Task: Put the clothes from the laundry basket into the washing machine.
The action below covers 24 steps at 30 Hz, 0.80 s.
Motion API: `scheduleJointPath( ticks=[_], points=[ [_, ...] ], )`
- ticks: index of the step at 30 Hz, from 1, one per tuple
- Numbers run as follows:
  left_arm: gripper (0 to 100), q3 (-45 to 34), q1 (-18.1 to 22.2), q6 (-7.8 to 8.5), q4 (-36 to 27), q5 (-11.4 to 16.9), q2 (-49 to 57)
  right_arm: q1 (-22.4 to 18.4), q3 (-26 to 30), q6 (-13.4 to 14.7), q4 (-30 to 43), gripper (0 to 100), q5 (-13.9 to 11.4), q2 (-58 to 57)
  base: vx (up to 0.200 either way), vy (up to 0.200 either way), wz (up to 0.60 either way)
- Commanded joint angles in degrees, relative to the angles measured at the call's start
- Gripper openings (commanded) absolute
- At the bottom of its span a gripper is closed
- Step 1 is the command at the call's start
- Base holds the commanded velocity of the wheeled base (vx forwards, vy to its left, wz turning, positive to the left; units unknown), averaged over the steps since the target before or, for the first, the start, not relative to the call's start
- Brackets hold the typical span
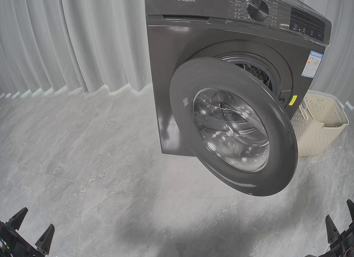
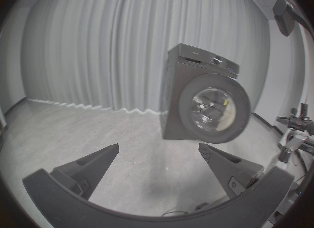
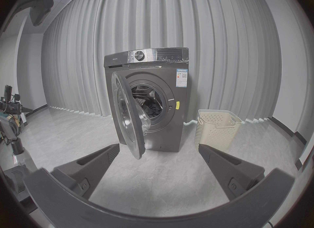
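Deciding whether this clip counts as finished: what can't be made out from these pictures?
- Inside of the laundry basket: in the right wrist view its own wall hides the bottom; in the head view the washing machine covers part of it.
- Clothes in the drum: too small to count in the right wrist view; in the head view the open door covers most of the opening.
- Left wrist view: the door hides the drum.

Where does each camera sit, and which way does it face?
Head view: on the head, facing forward and down at the washing machine and its open door; left tool, right tool at lower corners.
Left wrist view: on that wrist, facing the door's outside between its tool's fingers.
Right wrist view: on that wrist, facing the drum and laundry basket between its fingers.
All share the washing machine.
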<state>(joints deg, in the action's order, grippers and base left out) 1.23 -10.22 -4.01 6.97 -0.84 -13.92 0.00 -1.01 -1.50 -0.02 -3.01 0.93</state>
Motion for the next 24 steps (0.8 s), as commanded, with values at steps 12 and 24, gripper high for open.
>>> scheduleJointPath(
  ticks=[12, 24],
  points=[
    [100, -1.23, 10.22, 4.27, -7.06, 3.04, 13.92, 0.44, -9.62, 4.31, -2.26, 100, -1.91, -0.05, 0.0, 0.0, 0.0],
    [100, -1.23, 10.13, 4.36, -7.06, 2.6, 13.92, 1.76, -7.43, 3.26, 5.39, 100, -24.59, 12.43, 0.0, -0.183, 0.0]
  ],
)
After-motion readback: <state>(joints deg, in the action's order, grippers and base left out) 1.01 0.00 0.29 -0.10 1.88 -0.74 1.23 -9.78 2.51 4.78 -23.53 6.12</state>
